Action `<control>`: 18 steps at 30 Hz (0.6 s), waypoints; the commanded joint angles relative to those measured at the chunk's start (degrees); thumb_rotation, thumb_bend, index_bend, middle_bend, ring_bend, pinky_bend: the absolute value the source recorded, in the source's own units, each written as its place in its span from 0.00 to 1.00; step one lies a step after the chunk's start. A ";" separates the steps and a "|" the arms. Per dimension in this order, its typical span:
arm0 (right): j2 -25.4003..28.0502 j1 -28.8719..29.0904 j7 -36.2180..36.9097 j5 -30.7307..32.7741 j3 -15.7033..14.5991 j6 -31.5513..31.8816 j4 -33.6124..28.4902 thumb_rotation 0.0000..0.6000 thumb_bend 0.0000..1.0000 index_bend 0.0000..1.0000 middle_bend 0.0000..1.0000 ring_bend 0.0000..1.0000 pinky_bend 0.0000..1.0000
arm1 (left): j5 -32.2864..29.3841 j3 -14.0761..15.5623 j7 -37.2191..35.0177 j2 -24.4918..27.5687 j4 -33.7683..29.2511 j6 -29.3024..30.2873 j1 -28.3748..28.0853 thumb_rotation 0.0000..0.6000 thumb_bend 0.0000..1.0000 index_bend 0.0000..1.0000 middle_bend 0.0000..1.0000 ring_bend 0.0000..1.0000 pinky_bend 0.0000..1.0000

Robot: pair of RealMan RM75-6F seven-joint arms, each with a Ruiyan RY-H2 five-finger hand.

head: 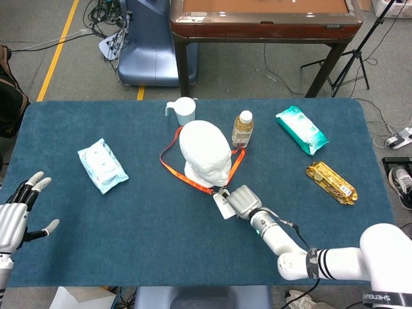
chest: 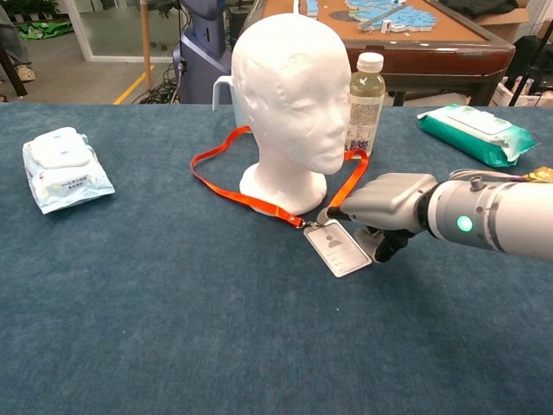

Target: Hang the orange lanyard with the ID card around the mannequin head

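Note:
The white mannequin head (head: 206, 153) (chest: 289, 95) stands upright mid-table. The orange lanyard (head: 172, 166) (chest: 251, 201) lies flat on the cloth, looped around its base. The ID card (head: 223, 205) (chest: 338, 249) lies in front of the head at the loop's end. My right hand (head: 242, 200) (chest: 385, 207) rests at the card's right edge with its fingers curled in. One extended fingertip reaches over the card's clip. My left hand (head: 17, 214) hovers at the table's near left edge, fingers spread, holding nothing; only the head view shows it.
Behind the head stand a water bottle (head: 243, 129) (chest: 366, 102) and a white cup (head: 183, 110). A white wipes pack (head: 102, 165) (chest: 65, 169) lies at the left. A green wipes pack (head: 301, 129) (chest: 473, 132) and a gold snack bar (head: 331, 182) lie at the right.

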 commanded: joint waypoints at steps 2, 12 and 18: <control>0.75 0.29 0.08 -0.64 -1.23 1.07 -2.47 1.00 0.81 0.10 1.00 1.00 1.00 | 0.48 0.10 -0.35 0.11 0.04 -0.09 0.23 1.00 0.20 0.13 0.06 0.08 0.25; 3.56 0.54 -0.22 -2.97 -4.82 3.32 -10.82 1.00 0.81 0.10 1.00 1.00 1.00 | 1.74 0.10 -0.35 0.10 -0.27 -0.87 0.22 1.00 0.20 0.13 0.06 0.08 0.25; 7.17 -1.12 0.55 -7.17 -7.30 6.66 -15.05 1.00 0.81 0.10 1.00 1.00 1.00 | 2.18 0.17 -0.29 0.20 -0.51 -1.04 0.43 1.00 0.20 0.13 0.06 0.08 0.25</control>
